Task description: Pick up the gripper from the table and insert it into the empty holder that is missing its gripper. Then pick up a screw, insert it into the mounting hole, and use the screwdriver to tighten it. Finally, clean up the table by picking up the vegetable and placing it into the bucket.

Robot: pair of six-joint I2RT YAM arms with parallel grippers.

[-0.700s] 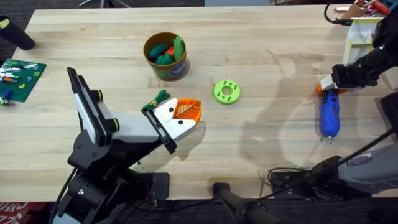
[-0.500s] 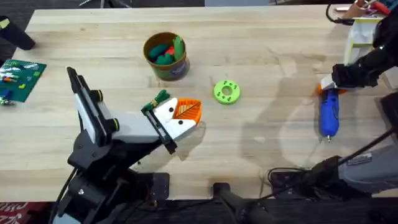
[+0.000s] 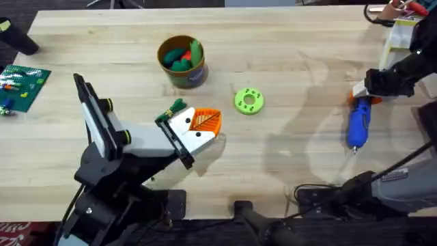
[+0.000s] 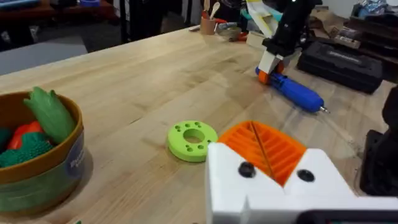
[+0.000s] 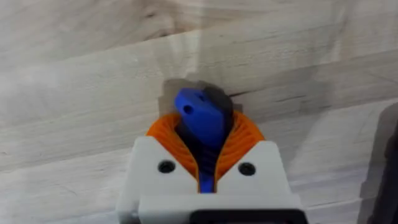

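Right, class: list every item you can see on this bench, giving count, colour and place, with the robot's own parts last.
bucket: one, tan-yellow, far left-centre, toy vegetables inside.
ring: one, lime green, table centre.
screwdriver: one, blue with black, right side, in the right pincer.
baseplate: one, green, left edge.
table: one, pale wood.
left pincer: one, white with orange pads, left of centre.
right pincer: one, white and orange, shut on the screwdriver.

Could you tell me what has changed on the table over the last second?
The right gripper, shut on the blue screwdriver, has swung its bit end slightly toward the table's middle. The left gripper, the bucket and the lime-green ring stayed put.
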